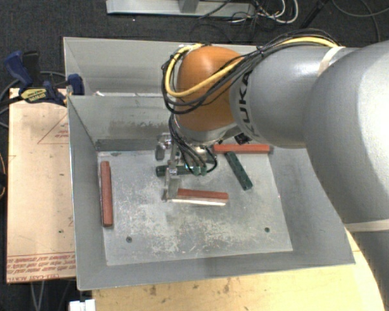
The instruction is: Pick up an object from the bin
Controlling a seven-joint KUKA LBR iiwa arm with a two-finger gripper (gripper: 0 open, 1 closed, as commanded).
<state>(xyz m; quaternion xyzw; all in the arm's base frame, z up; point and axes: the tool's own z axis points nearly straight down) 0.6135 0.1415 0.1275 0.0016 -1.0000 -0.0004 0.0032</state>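
On the scuffed grey floor of the metal bin [200, 238] we see a reddish bar with a pale edge [204, 197], flat near the middle. The gripper [171, 192] hangs at its left end; we cannot tell if the claw is apart or together. A dark green stick [241, 172] and an orange-red bar [246, 149] lie near, and a brown bar [107, 193] lies far left.

Bin [84, 167] — long bar [106, 193] left, flat bar [200, 197] centre, dark green bar right of it.
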